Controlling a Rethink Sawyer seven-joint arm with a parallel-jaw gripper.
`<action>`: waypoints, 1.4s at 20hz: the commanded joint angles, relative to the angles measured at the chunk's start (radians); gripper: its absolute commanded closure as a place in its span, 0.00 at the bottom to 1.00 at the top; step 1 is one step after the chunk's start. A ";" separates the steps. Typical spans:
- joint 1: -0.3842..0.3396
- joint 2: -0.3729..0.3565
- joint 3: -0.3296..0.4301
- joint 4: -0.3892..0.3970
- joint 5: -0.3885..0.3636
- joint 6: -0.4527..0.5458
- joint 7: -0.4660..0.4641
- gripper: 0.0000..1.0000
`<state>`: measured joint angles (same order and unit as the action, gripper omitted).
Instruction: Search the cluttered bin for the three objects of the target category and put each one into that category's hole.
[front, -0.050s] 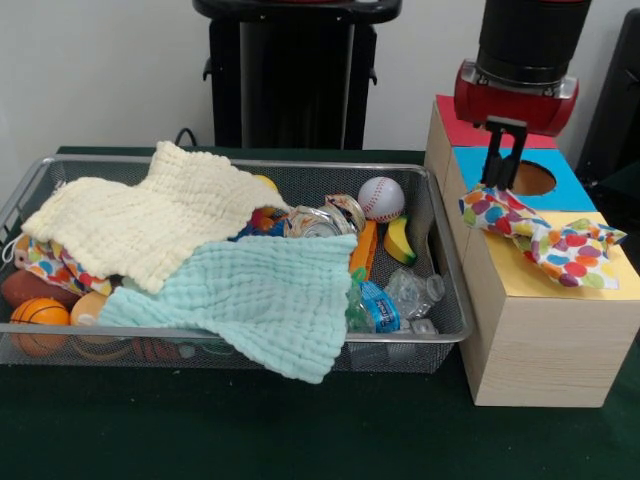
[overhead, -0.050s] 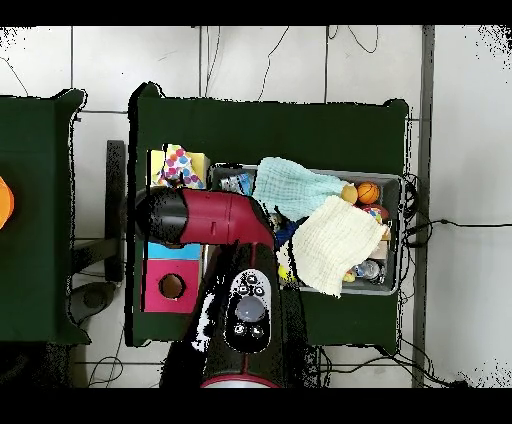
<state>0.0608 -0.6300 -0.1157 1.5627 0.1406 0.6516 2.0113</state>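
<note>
My gripper hangs over the blue section of the wooden box, just in front of that section's round hole. Its tips are shut on the raised corner of a polka-dot cloth, whose remaining length lies spread over the yellow section. In the overhead view the same polka-dot cloth shows on the box's yellow end, and the arm hides the gripper. The wire bin holds a cream cloth and a teal cloth on top of the clutter.
Inside the bin lie a baseball, a small basketball, a plastic bottle, crushed cans, a yellow toy and another patterned cloth. The box's red section is at the far end.
</note>
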 joint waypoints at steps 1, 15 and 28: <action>-0.052 0.022 0.072 0.128 -0.068 -0.070 0.010 1.00; 0.005 0.180 0.064 -0.013 -0.033 -0.157 0.106 1.00; 0.017 0.134 0.057 0.001 -0.014 -0.102 0.113 1.00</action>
<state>0.0604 -0.5832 -0.1349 1.5735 0.1406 0.5757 2.0113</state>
